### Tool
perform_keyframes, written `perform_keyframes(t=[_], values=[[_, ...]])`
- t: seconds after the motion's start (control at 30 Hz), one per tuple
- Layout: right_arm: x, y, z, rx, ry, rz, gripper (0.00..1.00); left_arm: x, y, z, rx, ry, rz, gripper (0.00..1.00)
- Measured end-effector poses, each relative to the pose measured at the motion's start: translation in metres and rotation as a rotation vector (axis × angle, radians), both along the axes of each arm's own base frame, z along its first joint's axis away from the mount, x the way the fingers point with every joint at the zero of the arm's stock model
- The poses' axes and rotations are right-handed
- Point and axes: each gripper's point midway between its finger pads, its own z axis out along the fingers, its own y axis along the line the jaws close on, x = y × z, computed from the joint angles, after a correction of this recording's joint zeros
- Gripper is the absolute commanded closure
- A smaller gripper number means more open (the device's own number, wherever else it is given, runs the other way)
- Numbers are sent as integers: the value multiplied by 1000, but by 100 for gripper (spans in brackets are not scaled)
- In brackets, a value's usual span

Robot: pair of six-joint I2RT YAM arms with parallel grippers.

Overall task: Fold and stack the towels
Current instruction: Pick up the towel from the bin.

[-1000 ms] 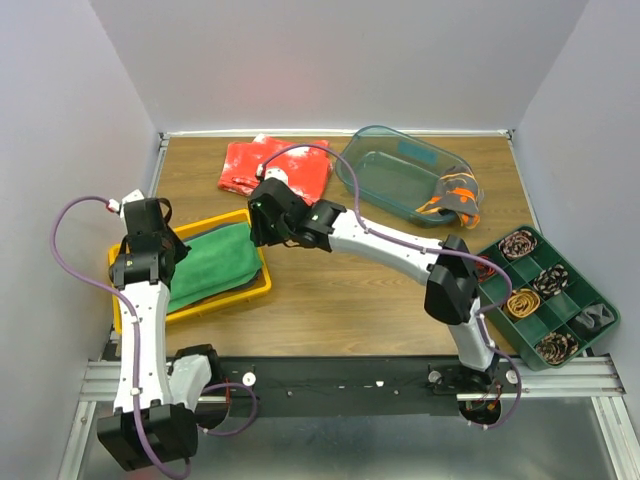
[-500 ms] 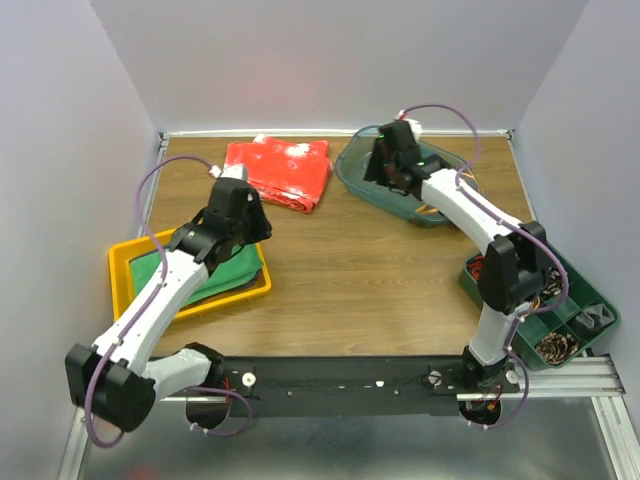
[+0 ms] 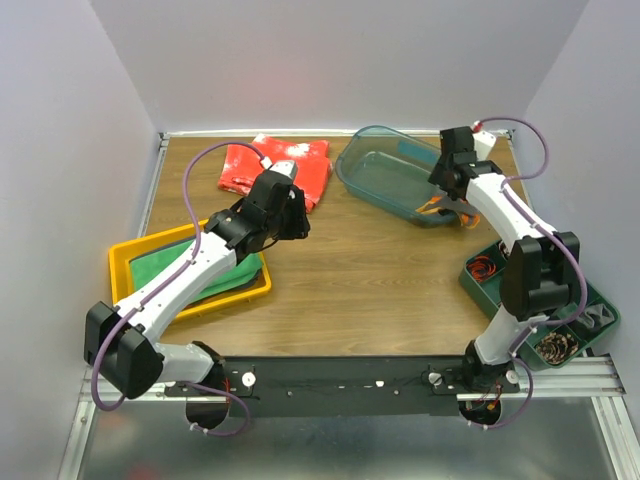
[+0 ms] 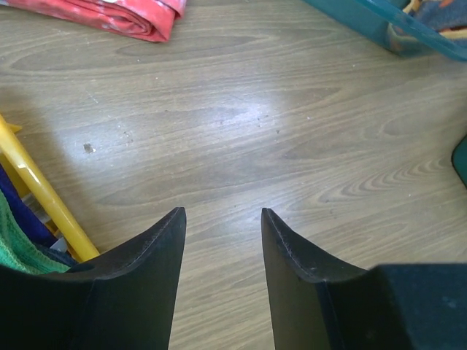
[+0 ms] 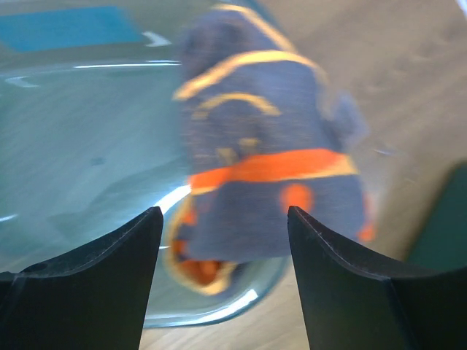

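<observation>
Right gripper [image 5: 222, 213] jaws apart, empty, facing grey-orange towel [image 5: 270, 182] draped on teal bin [image 5: 73, 146] rim. Descend straight, pinch cloth only, lift clear of rim. Left gripper [image 4: 222, 215] also apart, empty.

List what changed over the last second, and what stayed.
The left gripper swung from the yellow plastic tray out over the wooden table, open and empty. The right gripper pulled away from the bright green towel to hover, open, over the dark grey orange-marked towel at the clear teal bin's edge. Towels, tray, bin and red speckled cloth stayed put.
</observation>
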Motion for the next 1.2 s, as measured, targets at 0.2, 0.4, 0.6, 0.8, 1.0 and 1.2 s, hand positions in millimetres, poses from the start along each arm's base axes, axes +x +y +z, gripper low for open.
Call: perform_keyframes(t=[0.2,0.4,0.6,0.8,1.0,1.2], values=[[-20,-43,-26,-30,73,-100,23,-3,-4,1,4,-6,-50,46],[-21,-54,-28,-26,73,-129,27,-2,-5,2,6,-20,-70,46],[-16,-52,-32,-8,68,-120,28,-2,-5,5,9,-32,-79,46],[-13,-51,-43,9,85,-113,34,-2,-5,3,15,-35,-83,46],[-13,-50,-46,18,87,-108,61,-2,-4,3,19,-37,-88,47],[-12,-51,-46,22,86,-105,99,-2,-4,4,21,-41,-90,47]])
